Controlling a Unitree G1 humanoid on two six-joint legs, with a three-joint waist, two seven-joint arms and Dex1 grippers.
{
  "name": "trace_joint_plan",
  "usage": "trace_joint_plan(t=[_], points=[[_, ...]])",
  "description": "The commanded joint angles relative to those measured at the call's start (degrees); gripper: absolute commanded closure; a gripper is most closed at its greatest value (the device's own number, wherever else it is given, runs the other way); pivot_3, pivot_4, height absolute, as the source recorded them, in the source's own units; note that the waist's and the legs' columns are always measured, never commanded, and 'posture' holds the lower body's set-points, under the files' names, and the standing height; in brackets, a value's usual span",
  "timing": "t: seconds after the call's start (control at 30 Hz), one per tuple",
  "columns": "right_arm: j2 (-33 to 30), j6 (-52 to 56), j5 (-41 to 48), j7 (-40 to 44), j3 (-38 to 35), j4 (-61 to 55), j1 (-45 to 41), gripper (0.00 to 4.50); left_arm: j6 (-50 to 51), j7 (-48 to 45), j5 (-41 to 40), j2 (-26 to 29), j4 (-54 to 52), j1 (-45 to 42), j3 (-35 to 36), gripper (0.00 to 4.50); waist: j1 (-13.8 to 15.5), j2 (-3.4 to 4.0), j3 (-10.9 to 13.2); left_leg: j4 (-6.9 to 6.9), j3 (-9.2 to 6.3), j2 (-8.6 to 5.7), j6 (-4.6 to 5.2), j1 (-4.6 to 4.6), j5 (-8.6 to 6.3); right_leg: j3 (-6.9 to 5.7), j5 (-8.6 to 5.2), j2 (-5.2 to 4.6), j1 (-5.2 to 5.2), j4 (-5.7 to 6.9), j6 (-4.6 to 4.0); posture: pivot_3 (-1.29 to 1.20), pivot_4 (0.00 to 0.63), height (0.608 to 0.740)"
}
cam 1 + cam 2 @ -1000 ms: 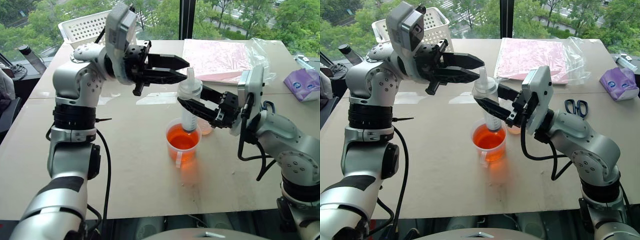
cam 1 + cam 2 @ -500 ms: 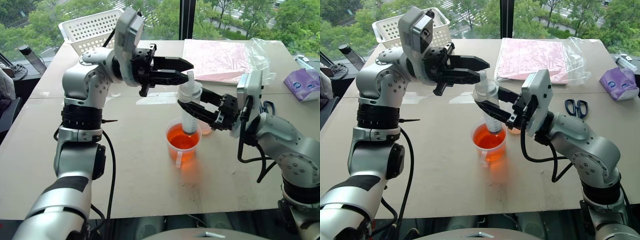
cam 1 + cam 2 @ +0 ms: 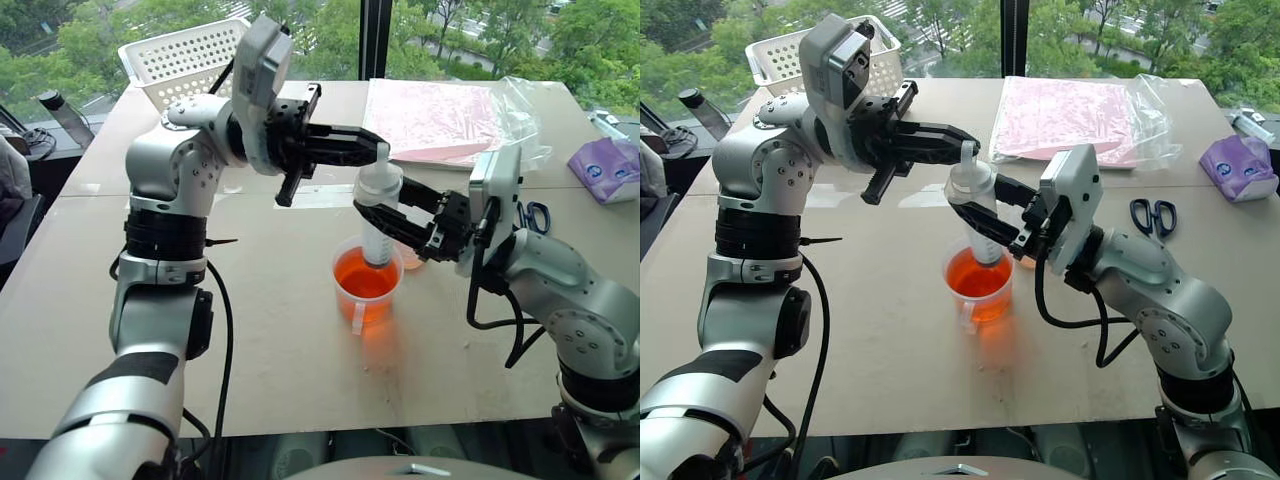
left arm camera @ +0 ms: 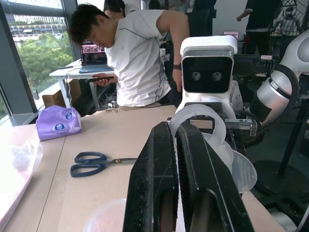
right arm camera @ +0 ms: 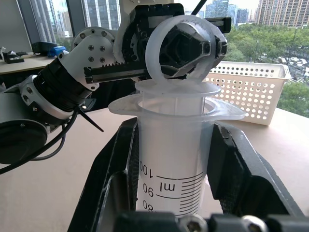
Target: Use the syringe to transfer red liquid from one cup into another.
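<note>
The syringe [image 3: 379,210] stands upright with its tip down in the red liquid [image 3: 364,278] of the handled beaker [image 3: 353,312]. My right gripper [image 3: 378,214] is shut on the graduated barrel [image 5: 170,159] from the right. My left gripper [image 3: 374,146] reaches in level from the left, shut, with its fingertips [image 4: 166,140] at the hole of the plunger's top ring [image 5: 179,46]. I cannot tell whether they pass through it. The smaller clear cup [image 3: 1029,262] stands just behind the beaker, mostly hidden by my right gripper.
A white basket [image 3: 180,58] sits at the table's far left. A pink sheet in a plastic bag [image 3: 440,115] lies at the back. Scissors [image 3: 1152,214] and a purple tissue pack [image 3: 605,168] lie to the right. A person [image 4: 137,58] stands beyond the table.
My left gripper's jaws have gone from open to shut, with the tips now against the plunger's ring. The right gripper, syringe and beaker have stayed put.
</note>
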Motion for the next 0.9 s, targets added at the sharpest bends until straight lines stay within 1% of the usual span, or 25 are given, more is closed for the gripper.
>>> trace_joint_plan(t=[0.03, 0.17, 0.63, 0.9], points=[[2.2, -1.8, -1.0, -0.2, 1.4, -0.6, 1.3, 3.01, -0.9, 2.2, -0.5, -0.3, -0.8, -2.0, 1.5, 4.41, 0.0, 0.0, 0.0, 0.01, 0.0, 0.0, 0.0, 0.0, 0.0, 0.0, 0.0, 0.0, 0.0, 0.0, 0.0, 0.0, 0.15, 0.74], [3.8, -2.7, -2.5, -0.2, 2.5, -0.1, 2.9, 3.01, -0.7, 2.2, -0.7, -0.2, -0.7, -2.1, 1.7, 4.41, -0.1, 0.0, 0.0, 0.01, 0.0, 0.0, 0.0, 0.0, 0.0, 0.02, 0.0, 0.01, -0.02, 0.01, 0.0, 0.0, 0.15, 0.74], [3.1, -3.8, -4.4, 2.3, 3.7, 0.0, 5.1, 3.01, -1.3, 2.9, -0.2, -0.6, 0.3, -2.4, 2.0, 4.41, -0.1, 0.0, 0.0, 0.04, 0.0, 0.0, 0.0, 0.01, 0.0, 0.02, 0.0, 0.01, -0.01, 0.01, 0.0, 0.0, 0.15, 0.74], [3.3, -3.7, -4.6, 2.1, 4.0, -0.2, 4.8, 3.01, -1.5, 2.8, 0.0, -0.7, 0.5, -2.4, 2.0, 4.41, -0.1, 0.0, 0.0, 0.04, 0.0, 0.0, 0.0, 0.01, 0.0, 0.02, 0.0, 0.01, -0.01, 0.01, 0.0, 0.0, 0.15, 0.74]])
